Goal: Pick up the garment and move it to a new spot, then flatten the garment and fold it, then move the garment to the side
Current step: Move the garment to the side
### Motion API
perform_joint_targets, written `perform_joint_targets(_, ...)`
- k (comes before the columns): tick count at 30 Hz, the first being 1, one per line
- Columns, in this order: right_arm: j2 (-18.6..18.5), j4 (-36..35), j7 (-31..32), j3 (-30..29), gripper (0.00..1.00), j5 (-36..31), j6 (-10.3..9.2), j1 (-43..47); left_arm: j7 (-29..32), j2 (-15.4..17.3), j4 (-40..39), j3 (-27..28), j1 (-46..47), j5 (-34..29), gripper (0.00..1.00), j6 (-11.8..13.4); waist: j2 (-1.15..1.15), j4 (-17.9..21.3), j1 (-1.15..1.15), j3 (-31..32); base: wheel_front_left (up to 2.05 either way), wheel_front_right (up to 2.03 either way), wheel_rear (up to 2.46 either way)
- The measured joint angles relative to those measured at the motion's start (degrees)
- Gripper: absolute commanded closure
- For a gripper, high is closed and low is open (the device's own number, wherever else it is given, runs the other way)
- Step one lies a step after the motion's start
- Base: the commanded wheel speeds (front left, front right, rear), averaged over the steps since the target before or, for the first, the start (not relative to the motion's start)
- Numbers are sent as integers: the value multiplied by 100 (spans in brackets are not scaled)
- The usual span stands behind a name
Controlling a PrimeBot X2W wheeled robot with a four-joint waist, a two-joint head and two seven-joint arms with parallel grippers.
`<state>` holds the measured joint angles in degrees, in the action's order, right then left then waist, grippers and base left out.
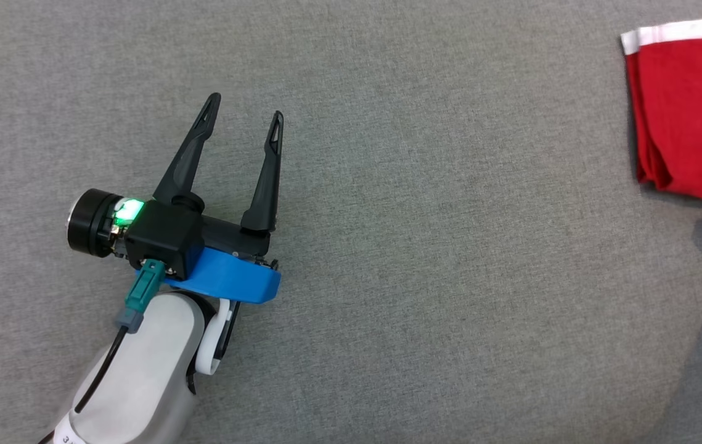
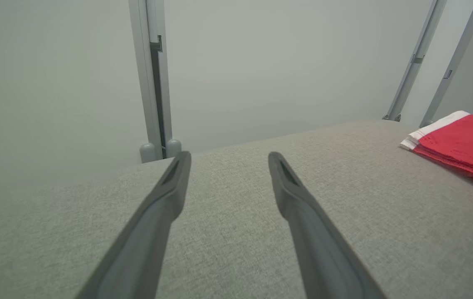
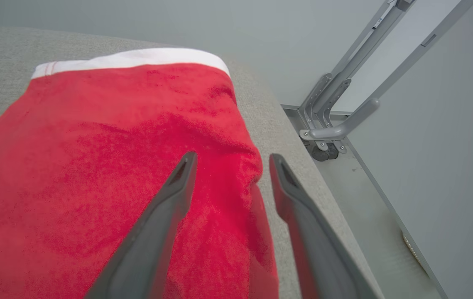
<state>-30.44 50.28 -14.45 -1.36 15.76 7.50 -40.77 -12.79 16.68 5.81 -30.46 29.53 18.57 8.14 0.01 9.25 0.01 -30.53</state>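
The garment is red terry cloth with a white band, folded and lying flat at the far right of the grey table. The left wrist view has the garment at its right edge, well away from my left gripper. My left gripper hovers over bare table at the left, open, nothing between its fingers. In the right wrist view my right gripper is open just above the garment, over its right-hand edge, with no cloth between the fingers.
The grey fabric table spreads across the head view. Its right edge drops to the floor, where a metal frame with a caster stands. Pale walls and a vertical metal post lie beyond the far edge.
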Motion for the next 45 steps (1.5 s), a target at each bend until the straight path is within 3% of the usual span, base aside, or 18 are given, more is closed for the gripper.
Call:
perform_joint_targets(4, 127, -266, -37, -398, 0, -361, 0, 132, -49, -47, 119, 3, -13, 64, 0, 5, 0, -94, 0, 153, 0, 0, 0)
perform_joint_targets(8, 561, -1139, -59, -702, 0, -659, 0, 690, -105, -90, 281, 56, -242, 154, 0, 75, 0, -236, -1, 465, 0, 0, 0)
perform_joint_targets(16, 1684, -2765, -58, -657, 0, -843, 0, 2147, -210, -96, 437, 558, -922, 430, 0, 279, -1, -590, -3, 1313, 0, 0, 0)
perform_joint_targets(21, 2056, -3463, 144, -550, 0, -839, 0, 2736, -221, -101, 157, 1036, -1302, 401, 0, 319, -1, -851, -3, 1699, 0, 0, 0)
perform_joint_targets(24, 2251, -3838, 308, -472, 0, -818, 0, 3010, -221, -108, 41, 1322, -1574, 336, 0, 236, -1, -1003, -2, 1858, 0, 0, 0)
perform_joint_targets(32, 2415, -4456, 735, -359, 0, -753, 0, 3536, -226, -123, 22, 1908, -2162, 169, 0, -279, -1, -1207, -1, 2211, 0, 0, 0)
perform_joint_targets(38, 2490, -4738, 1010, -350, 0, -702, 0, 3945, -226, -49, 276, 1942, -2528, 4, 0, -662, -1, -1204, -2, 2470, 0, 0, 0)
perform_joint_targets(45, 2579, -5013, 1247, -358, 0, -705, -1, 4373, -226, -5, 592, 1772, -2772, -148, 0, -872, -2, -1132, -1, 2786, 0, 0, 0)
